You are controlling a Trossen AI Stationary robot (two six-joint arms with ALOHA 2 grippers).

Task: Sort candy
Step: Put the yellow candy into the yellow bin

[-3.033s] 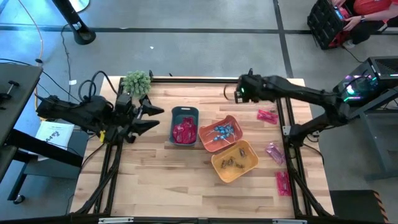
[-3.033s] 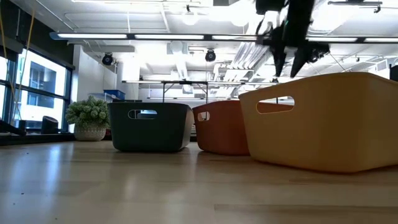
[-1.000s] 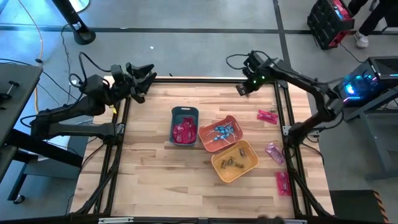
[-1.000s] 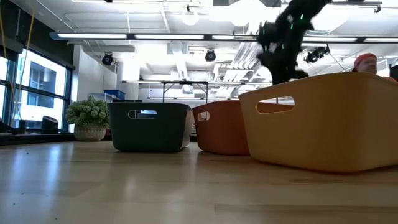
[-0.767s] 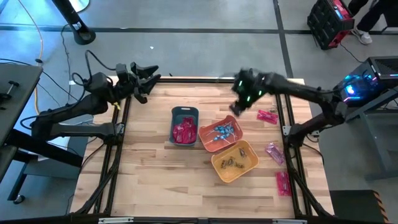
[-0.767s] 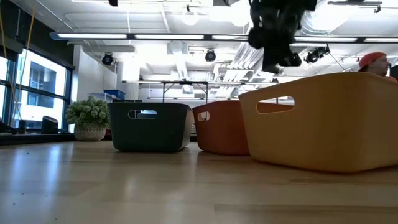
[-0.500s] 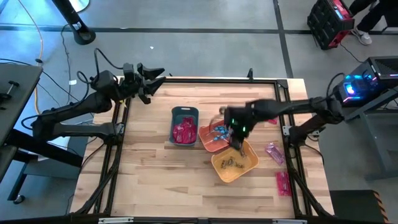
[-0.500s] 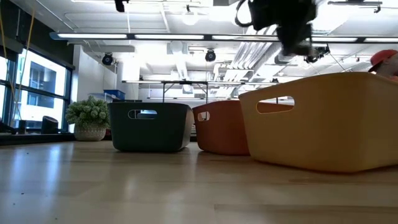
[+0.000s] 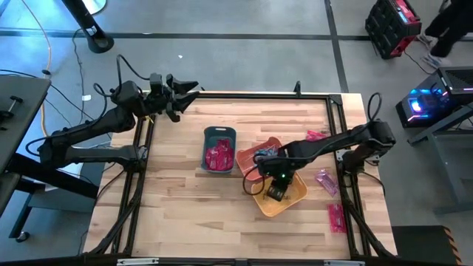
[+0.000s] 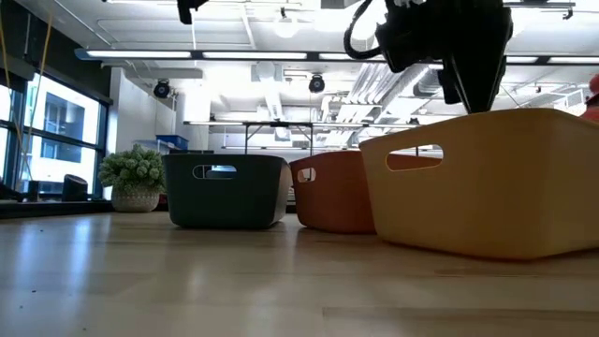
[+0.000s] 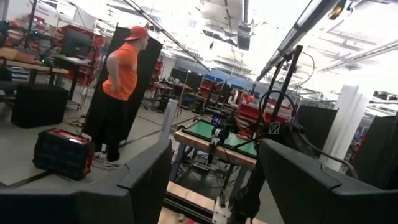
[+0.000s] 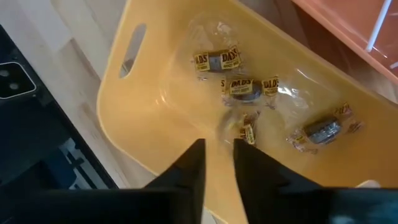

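Three bins stand mid-table: a grey-blue bin (image 9: 219, 148) with pink-red packets, an orange bin (image 9: 260, 157) with blue lollipops, and a yellow bin (image 9: 279, 193) with several brown wrapped pieces (image 12: 242, 87). My right gripper (image 9: 275, 188) hangs over the yellow bin, pointing down into it. Its fingers (image 12: 217, 152) stand a narrow gap apart, and only the bin's floor shows between them. My left gripper (image 9: 183, 90) is open and empty in the air over the table's far left corner. It looks out into the room (image 11: 214, 180). My right gripper has nothing in the gap between its fingers. One small brown piece (image 12: 247, 132) lies on the yellow bin's floor right at the tip of one finger (image 12: 242, 155). I cannot tell whether that finger touches it.
Three loose pink packets lie along the table's right side (image 9: 318, 136), (image 9: 326, 181), (image 9: 336, 216). A fuzzy green plant (image 10: 136, 178) stands at the far left, under my left arm in the high view. A person in an orange shirt (image 11: 124, 93) stands in the room beyond.
My right gripper has swung from the table's far edge toward the near edge and down, and now points into the yellow bin. My left gripper has moved back toward the table's far edge, staying open.
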